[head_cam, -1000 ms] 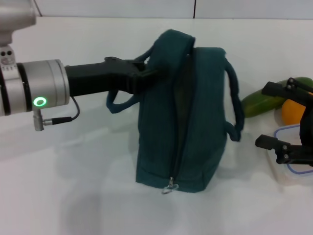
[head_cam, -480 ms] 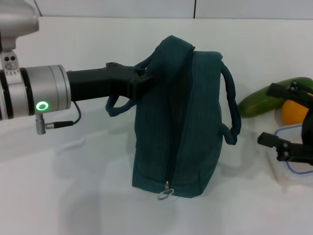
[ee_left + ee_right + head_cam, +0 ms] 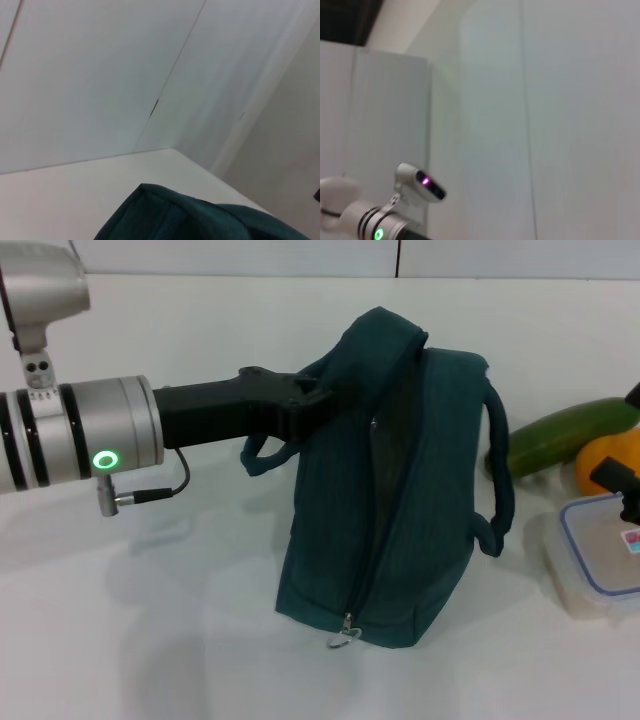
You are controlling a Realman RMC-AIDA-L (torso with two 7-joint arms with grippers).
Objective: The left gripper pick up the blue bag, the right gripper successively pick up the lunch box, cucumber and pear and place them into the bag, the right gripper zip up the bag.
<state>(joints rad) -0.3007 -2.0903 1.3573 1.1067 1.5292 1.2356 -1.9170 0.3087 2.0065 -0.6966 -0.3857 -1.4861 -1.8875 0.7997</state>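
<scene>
Blue bag stands upright on the desk, its top edge pinched by the left pincer. Lunch box, cucumber and pear all lie outside, unpacked. Right pincer barely shows; it is wide open.

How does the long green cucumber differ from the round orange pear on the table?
The long green cucumber is stretched out and slim; the round orange-yellow pear is short and rounded. The cucumber lies farther back, one end behind the dark teal fabric bag; the pear sits nearer, beside the clear lunch box. Both rest on the white table.
</scene>
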